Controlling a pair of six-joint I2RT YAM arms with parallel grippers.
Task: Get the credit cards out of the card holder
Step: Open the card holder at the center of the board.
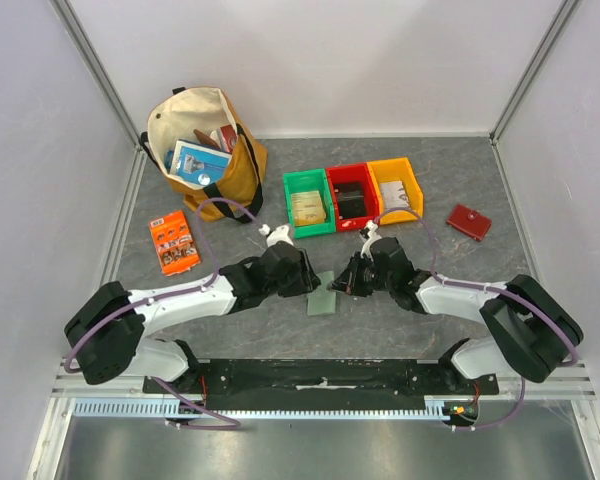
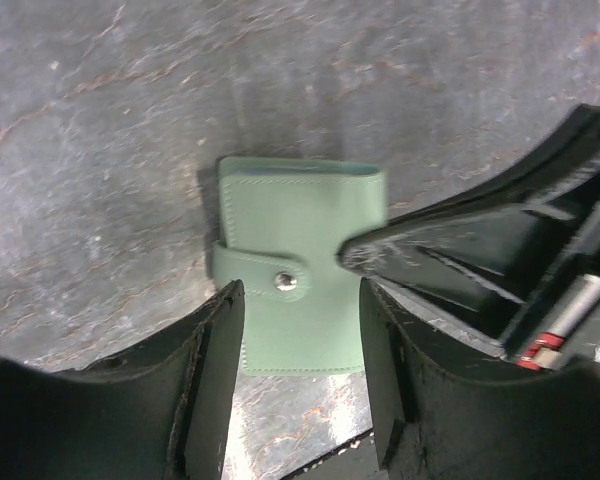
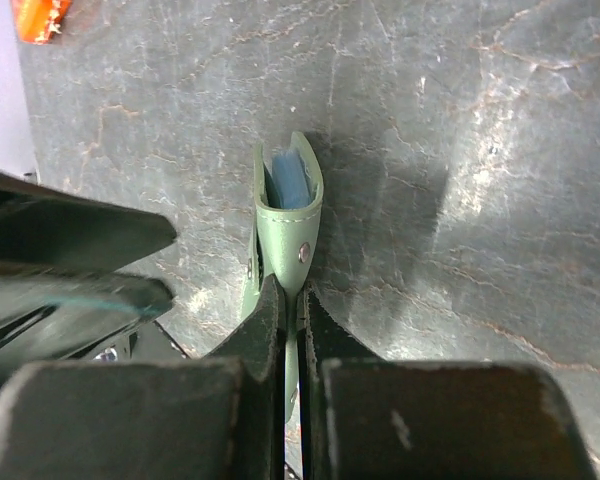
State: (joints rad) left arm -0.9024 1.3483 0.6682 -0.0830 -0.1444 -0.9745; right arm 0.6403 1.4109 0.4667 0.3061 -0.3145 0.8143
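Observation:
The pale green card holder point(image 1: 322, 302) is between my two grippers at the table's middle front. In the left wrist view the card holder point(image 2: 300, 250) faces the camera, its strap snapped shut. My left gripper point(image 2: 300, 370) is open, its jaws on either side of the holder's near edge without touching it. My right gripper point(image 3: 292, 295) is shut on the right edge of the card holder point(image 3: 292, 215), which is seen edge-on with blue inner pockets point(image 3: 288, 182) showing at its far end. No cards are out.
A tan tote bag point(image 1: 205, 150) with items stands at the back left, and an orange packet point(image 1: 174, 243) lies in front of it. Green point(image 1: 308, 203), red point(image 1: 352, 195) and yellow point(image 1: 395, 188) bins stand at the back centre. A red wallet point(image 1: 469, 221) lies at the right.

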